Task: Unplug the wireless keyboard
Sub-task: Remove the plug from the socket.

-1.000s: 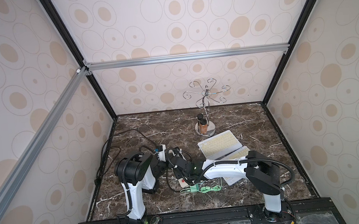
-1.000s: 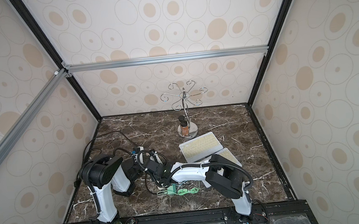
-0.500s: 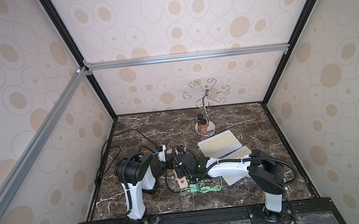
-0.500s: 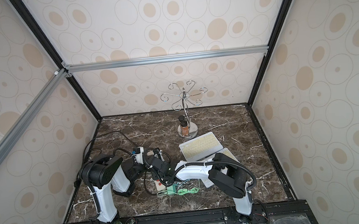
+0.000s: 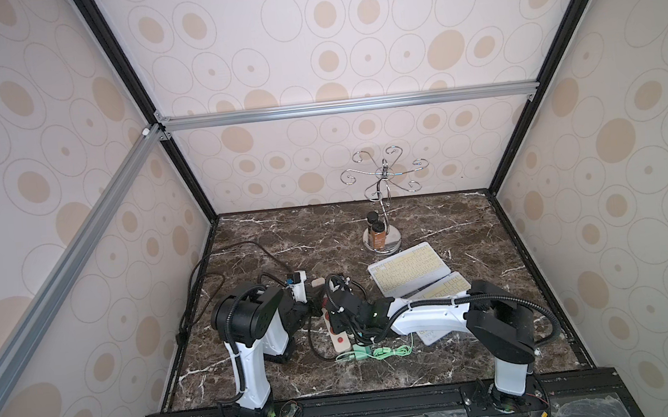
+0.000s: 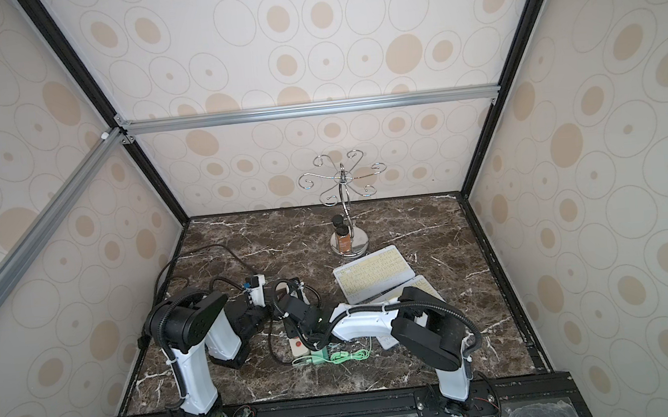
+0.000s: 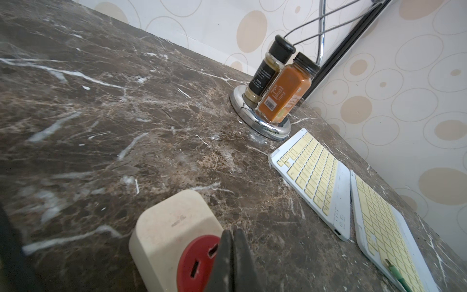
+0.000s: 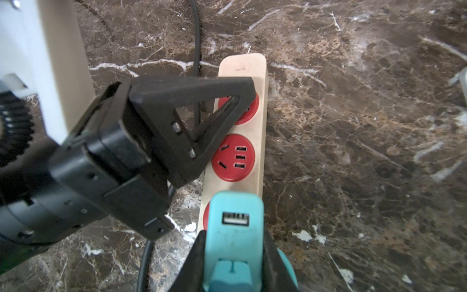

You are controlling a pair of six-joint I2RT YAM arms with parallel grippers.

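A beige power strip (image 8: 260,141) with red sockets lies left of centre on the marble table (image 5: 367,223). My right gripper (image 8: 233,242) is shut on a teal USB charger (image 8: 233,217) over the strip's third socket. Its USB port is empty, and whether it is seated I cannot tell. My left gripper (image 7: 233,235) is shut, with its tips on the strip's end socket (image 7: 194,263). Two white keyboards with yellow keys (image 5: 409,271) (image 5: 442,289) lie to the right. A green cable's plug (image 7: 394,271) rests loose on the nearer keyboard (image 7: 379,227).
A chrome hook stand (image 5: 383,196) with two spice jars (image 5: 377,232) on its base stands behind the keyboards. A green plug and a coiled green cable (image 5: 379,353) lie at the strip's near end. Black cables (image 5: 221,270) loop along the left wall. The nearer keyboard (image 5: 428,336) lies partly under my right arm.
My right arm has shifted a little to the right above the strip, still shut on the charger. The left arm has not moved.
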